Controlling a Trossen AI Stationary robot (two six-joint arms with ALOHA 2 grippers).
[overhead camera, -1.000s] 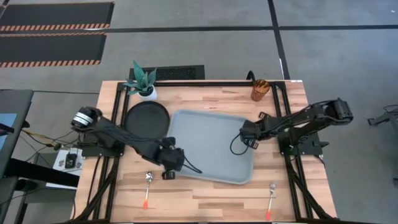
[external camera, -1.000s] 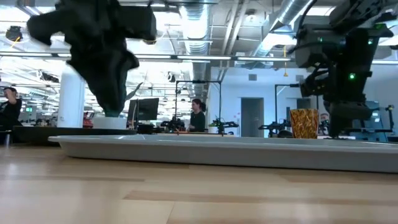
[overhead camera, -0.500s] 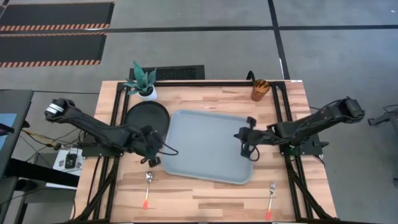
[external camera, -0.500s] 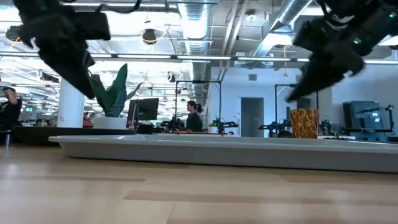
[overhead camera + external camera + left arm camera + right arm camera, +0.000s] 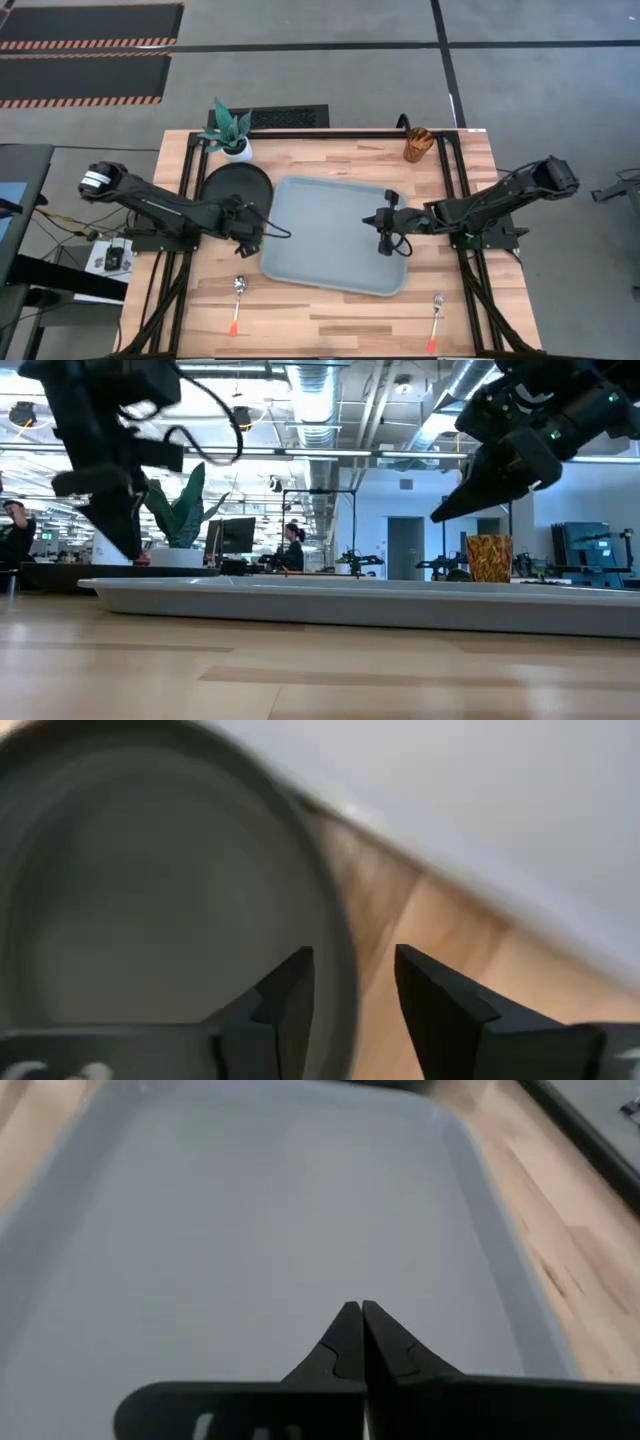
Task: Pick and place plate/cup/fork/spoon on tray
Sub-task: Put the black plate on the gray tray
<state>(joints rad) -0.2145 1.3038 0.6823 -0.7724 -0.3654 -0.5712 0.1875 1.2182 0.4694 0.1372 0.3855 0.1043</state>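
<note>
The left end effector has pulled back from the tray to the plate, its fingers narrowly apart astride the rim (nothing gripped yet), so the plate probably goes first. The right end effector, closed and empty, hovers over the tray.

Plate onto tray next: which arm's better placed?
Left, probably. Its end effector is open, fingers straddling the plate rim on the tray side. The right end effector is shut, over the tray, away from the plate.
</note>
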